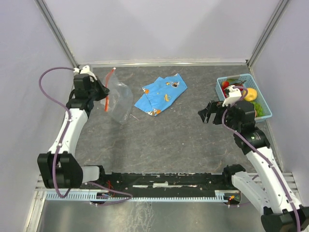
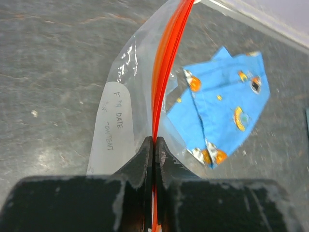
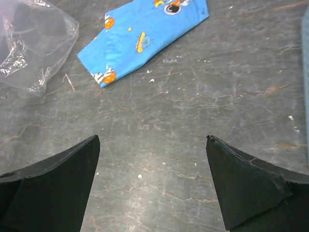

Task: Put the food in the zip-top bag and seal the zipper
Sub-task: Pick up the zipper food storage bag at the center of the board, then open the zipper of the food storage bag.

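Left end effector (image 2: 154, 141): clamped on zipper (image 2: 166, 72) of bag (image 2: 126, 92).
Right end effector (image 3: 152, 140): spread apart; cloth (image 3: 145, 34) ahead-left of it.

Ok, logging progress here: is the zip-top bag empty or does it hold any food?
Empty: nothing shows inside the clear zip-top bag; the toy fruits sit in the blue basket. The left claw pinches its zipper.

White link shells and black joint housings make up the left arm (image 1: 70, 128) and right arm (image 1: 269, 168); behind the jaws of each sits a white camera block (image 1: 233, 93), trailing a purple cable (image 1: 57, 68). The jaws are matte black wedges, edges scuffed grey
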Robot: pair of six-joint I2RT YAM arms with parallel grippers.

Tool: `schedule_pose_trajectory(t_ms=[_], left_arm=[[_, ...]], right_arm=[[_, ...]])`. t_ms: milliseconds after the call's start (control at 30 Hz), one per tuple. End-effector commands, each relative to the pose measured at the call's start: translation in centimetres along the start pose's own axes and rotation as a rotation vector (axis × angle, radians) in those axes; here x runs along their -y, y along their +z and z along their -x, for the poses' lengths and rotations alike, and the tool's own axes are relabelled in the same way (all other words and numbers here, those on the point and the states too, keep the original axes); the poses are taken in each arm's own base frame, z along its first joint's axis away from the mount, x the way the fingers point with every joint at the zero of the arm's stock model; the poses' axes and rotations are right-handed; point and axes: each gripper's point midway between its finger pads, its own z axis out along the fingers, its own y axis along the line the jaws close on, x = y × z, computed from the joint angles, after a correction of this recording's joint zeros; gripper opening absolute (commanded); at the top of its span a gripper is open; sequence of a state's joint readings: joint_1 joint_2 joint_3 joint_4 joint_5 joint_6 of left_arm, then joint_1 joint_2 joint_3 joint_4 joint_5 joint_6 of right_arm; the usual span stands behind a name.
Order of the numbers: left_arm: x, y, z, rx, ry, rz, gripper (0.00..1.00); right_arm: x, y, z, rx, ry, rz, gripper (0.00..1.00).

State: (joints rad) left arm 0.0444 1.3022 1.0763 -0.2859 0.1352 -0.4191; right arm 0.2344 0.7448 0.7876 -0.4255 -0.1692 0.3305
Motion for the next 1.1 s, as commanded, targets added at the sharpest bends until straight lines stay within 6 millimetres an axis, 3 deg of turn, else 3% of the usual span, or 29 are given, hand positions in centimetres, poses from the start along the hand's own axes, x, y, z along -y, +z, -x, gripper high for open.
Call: schedule_pose_trajectory(t_ms=[0, 300, 667, 1067], left_arm=[[3.2, -3.9, 2.0, 0.082, 0.175, -0.034, 0.03], [8.4, -7.7, -0.7, 0.094, 0.321, -0.127, 0.03], [15.3, -9.9, -7.7, 0.079, 0.458, -0.198, 0.03], [21.4, -11.6, -12.9, 0.154, 0.592, -0.18, 0.03]], right_arm=[[-3.0, 0.2, 2.4, 0.025, 0.035, 0.118, 0.99], [-5.9, 2.3, 2.1, -0.032, 0.153, 0.197, 1.0], [-9.4, 5.6, 1.7, -0.026, 0.372, 0.247, 0.95], [-9.4, 7.0, 2.0, 0.062, 0.585, 0.218, 0.93]])
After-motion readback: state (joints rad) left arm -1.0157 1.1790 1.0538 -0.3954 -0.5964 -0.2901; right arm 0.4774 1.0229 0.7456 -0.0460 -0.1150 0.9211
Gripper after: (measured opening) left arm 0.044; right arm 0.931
